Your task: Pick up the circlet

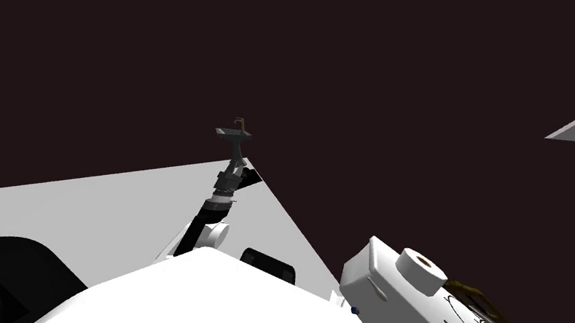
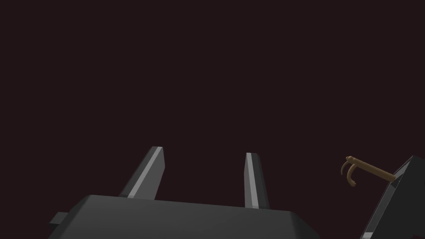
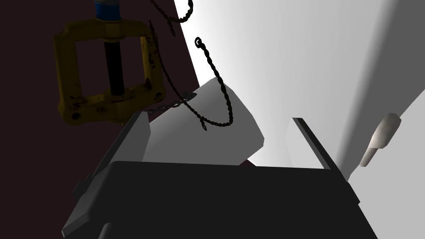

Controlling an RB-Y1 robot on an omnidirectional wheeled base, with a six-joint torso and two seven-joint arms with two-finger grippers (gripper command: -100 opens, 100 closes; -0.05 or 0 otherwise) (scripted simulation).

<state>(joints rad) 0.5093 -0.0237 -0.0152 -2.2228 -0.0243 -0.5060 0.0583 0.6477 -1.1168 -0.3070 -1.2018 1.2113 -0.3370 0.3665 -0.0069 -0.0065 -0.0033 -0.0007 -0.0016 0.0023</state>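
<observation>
The right end effector (image 3: 224, 139) gapes wide just short of the thin black circlet (image 3: 221, 85), lying beside a white roll (image 3: 195, 132) on the white box (image 1: 389, 292), probably to straddle one strand, while the left end effector (image 2: 203, 174), open less wide, hangs clear.

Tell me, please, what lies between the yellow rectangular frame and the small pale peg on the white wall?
In the right wrist view: a white cylinder, with the thin black twisted circlet crossing its front.
</observation>
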